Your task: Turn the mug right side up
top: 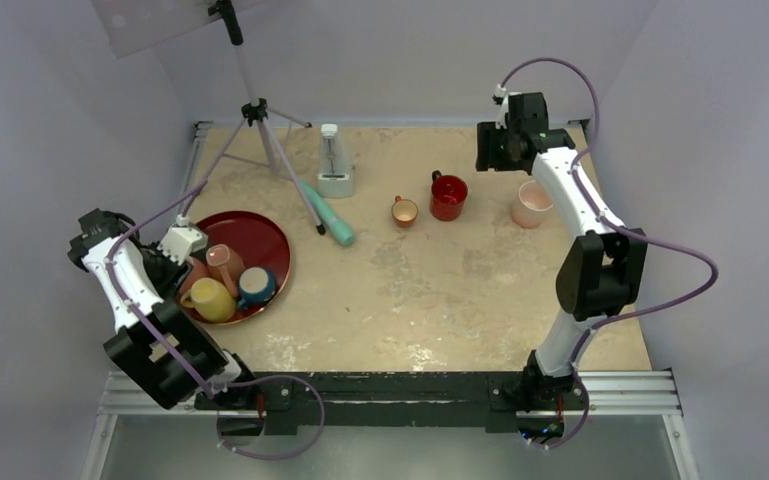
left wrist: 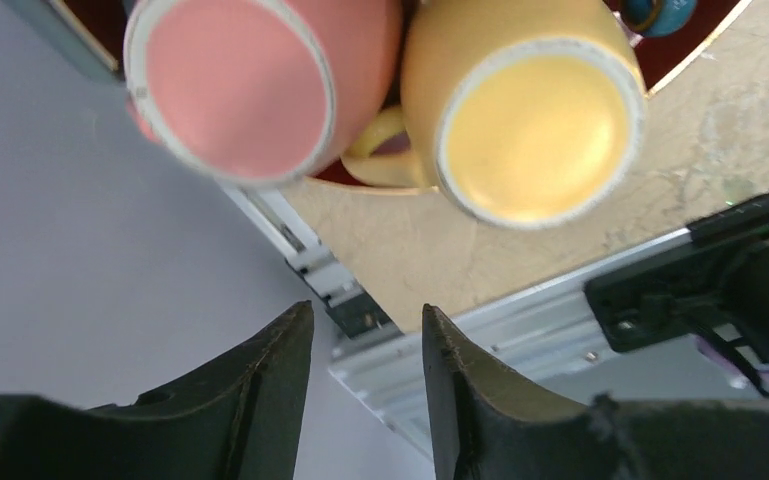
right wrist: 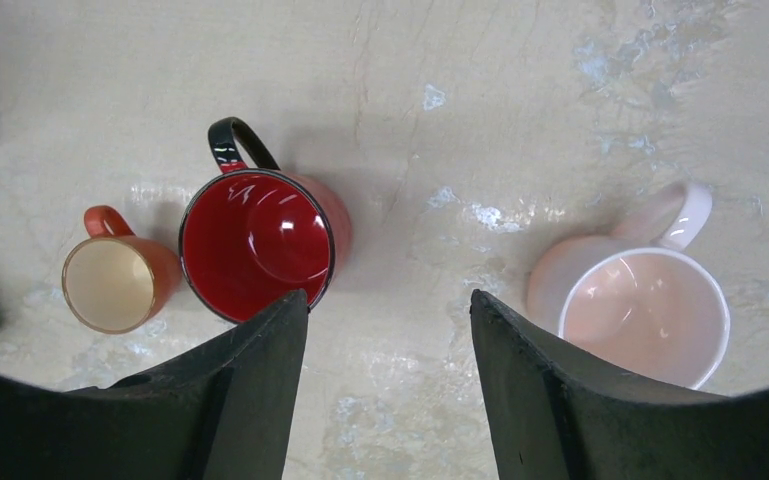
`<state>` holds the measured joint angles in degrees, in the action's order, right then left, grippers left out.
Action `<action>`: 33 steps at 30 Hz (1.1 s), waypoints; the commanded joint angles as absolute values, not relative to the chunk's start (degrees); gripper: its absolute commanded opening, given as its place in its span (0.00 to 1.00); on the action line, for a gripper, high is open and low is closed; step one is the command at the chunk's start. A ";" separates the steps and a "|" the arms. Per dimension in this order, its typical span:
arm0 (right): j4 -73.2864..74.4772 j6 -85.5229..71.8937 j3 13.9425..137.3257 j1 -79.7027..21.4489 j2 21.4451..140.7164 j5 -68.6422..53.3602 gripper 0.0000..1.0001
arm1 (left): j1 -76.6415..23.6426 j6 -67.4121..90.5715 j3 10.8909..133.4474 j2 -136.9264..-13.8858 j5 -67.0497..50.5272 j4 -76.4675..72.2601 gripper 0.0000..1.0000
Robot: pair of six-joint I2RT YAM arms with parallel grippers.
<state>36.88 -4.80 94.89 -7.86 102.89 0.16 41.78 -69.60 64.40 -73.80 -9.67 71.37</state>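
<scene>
The mug to be turned is most likely on the tray [top: 265,232] at the left of the table [top: 440,290]. There the pink mug [left wrist: 230,85] and the yellow mug [left wrist: 535,130] both show flat bases to the left wrist camera, so they seem to stand rim down; which of the two is meant cannot be told. The left gripper [left wrist: 365,315] hangs over that pair, empty, with only a narrow gap between its jaws. Brought down like that it would strike a base rather than straddle a wall, so it looks to need widening first. The two mugs look pressed together, with the blue mug [top: 256,286] close by, so a finger pushed between them could shove or tip a neighbour. The glaze looks slick, and a mug gripped by its wall may slip or swing while being turned. The tray lies near the table's left edge, so a dropped mug could roll off. The right gripper [right wrist: 390,300] is empty and wider apart, hovering at the far right between the red mug [right wrist: 255,245] and the pale mug [right wrist: 640,315]. These and the orange mug [right wrist: 110,285] already stand open side up, so grabbing one would be wasted effort. No brand, label or writing can be read anywhere.
</scene>
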 commanded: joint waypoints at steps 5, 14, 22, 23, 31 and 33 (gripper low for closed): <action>38.80 -3.11 95.19 -7.57 99.29 -0.32 0.63 | 41.83 -83.98 54.59 -74.87 -23.11 54.60 0.52; 37.97 -2.54 90.63 -7.60 97.43 -0.18 0.63 | 40.89 -86.86 48.57 -73.82 -24.39 59.28 0.52; 37.70 -2.53 90.79 -7.88 98.41 -0.80 0.63 | 40.94 -83.27 49.50 -72.14 -28.30 65.25 0.56; 37.71 -2.47 90.79 -7.88 98.48 -0.79 0.63 | 40.93 -82.03 49.61 -72.23 -27.94 63.88 0.56; 37.70 -2.11 90.57 -8.16 99.23 -1.09 0.63 | 40.94 -79.28 46.58 -75.47 -22.11 54.58 0.54; 37.66 -2.09 90.48 -8.25 99.21 -1.06 0.63 | 40.87 -78.65 45.47 -76.60 -21.33 52.65 0.50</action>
